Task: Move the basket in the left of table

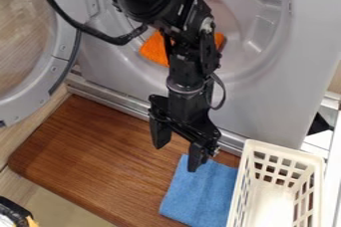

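Note:
The black gripper (178, 155) hangs over the brown wooden table, left of the basket, with its two fingers spread apart and nothing between them. One finger stands over the upper edge of a blue cloth. A cream plastic basket (283, 159) with slotted walls sits upright at the lower right, its lower part cut off by the view's edge. It looks empty inside. The wooden table (86, 156) extends left from the blue cloth.
The blue cloth (200, 193) lies flat between the gripper and basket. Behind stands a grey machine front (266, 106) with an orange cloth (154, 49) in its round opening. An open round door (33, 96) is at the left. A black-and-yellow object (15, 213) is at the lower left corner.

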`<state>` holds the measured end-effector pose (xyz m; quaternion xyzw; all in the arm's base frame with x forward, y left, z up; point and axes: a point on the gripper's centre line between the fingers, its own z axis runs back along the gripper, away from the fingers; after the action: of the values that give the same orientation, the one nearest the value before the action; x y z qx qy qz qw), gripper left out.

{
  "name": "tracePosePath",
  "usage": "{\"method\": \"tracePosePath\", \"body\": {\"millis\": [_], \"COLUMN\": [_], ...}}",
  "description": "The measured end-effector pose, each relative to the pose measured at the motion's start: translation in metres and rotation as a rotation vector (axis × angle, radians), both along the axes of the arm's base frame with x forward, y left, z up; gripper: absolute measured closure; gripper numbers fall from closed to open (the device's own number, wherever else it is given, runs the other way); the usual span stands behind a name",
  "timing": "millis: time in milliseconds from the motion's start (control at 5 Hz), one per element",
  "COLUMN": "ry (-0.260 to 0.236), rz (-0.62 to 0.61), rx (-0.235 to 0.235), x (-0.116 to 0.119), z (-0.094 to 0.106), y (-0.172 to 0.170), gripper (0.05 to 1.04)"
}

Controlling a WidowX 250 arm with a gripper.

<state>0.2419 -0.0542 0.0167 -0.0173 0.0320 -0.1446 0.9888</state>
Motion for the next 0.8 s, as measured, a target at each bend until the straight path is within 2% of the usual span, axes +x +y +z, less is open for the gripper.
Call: {"method": "tracePosePath", "body": {"millis": [200, 400, 600, 800], "ry": [0.021, 0.04, 0.037, 0.011], "rz": [0.01, -0.02, -0.018, -0.03], "rx": [0.004, 0.003, 0.01, -0.013], "x": [-0.002, -0.002, 0.003, 0.011], "z": [-0.005, -0.016, -0.021, -0.023], "y": [0.0, -0.027, -0.047, -0.07], "gripper": [0.083, 0.083, 0.083, 0.083]}}
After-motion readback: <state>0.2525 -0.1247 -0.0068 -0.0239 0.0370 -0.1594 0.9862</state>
